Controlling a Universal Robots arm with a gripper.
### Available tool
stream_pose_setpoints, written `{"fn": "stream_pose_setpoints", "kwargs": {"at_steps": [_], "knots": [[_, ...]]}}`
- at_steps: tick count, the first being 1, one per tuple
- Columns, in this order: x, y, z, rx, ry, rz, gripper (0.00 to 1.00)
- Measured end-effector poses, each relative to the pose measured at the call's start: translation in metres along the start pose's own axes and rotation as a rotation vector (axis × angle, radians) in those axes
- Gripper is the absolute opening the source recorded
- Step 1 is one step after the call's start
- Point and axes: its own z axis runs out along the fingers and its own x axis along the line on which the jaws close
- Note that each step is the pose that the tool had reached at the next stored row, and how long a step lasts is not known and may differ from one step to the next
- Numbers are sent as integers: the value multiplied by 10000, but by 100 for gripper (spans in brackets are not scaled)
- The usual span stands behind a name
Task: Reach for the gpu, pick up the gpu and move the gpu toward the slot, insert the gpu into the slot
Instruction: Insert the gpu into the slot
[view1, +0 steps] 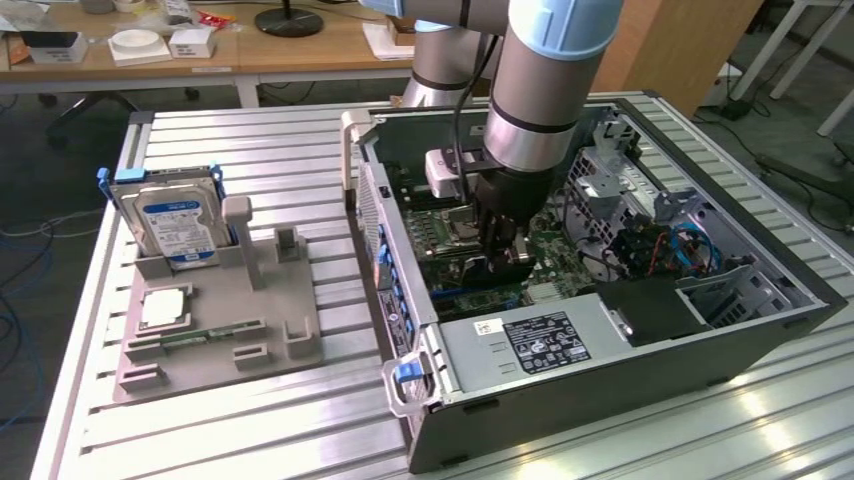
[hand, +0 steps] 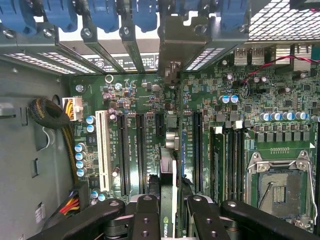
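Observation:
My gripper (view1: 499, 258) is lowered inside the open computer case (view1: 747, 330), just above the motherboard (view1: 441, 240). In the wrist view its black fingers (hand: 145, 215) are shut on the gpu (hand: 169, 170). I see the gpu edge-on as a thin dark card with a green logo near the grip. Its silver bracket (hand: 172, 47) reaches the case's rear openings. The card stands over the board between long black expansion slots (hand: 141, 152) on either side. The slot directly beneath it is hidden by the card, so I cannot tell whether the card touches it.
A white slot (hand: 103, 150), a cable bundle (hand: 50, 115) and the CPU socket (hand: 280, 192) flank the card. The power supply (view1: 534, 345) sits at the case rear. On the exterior view's left, a grey fixture (view1: 267, 320) holds a hard drive (view1: 174, 220) and a memory stick (view1: 207, 333).

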Motion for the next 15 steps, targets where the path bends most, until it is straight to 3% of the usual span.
{"fn": "stream_pose_setpoints", "kwargs": {"at_steps": [5, 15], "knots": [[-1, 0, 1, -5, -10, -368, 26], [-4, 9, 1, -6, -9, -375, 26]]}}
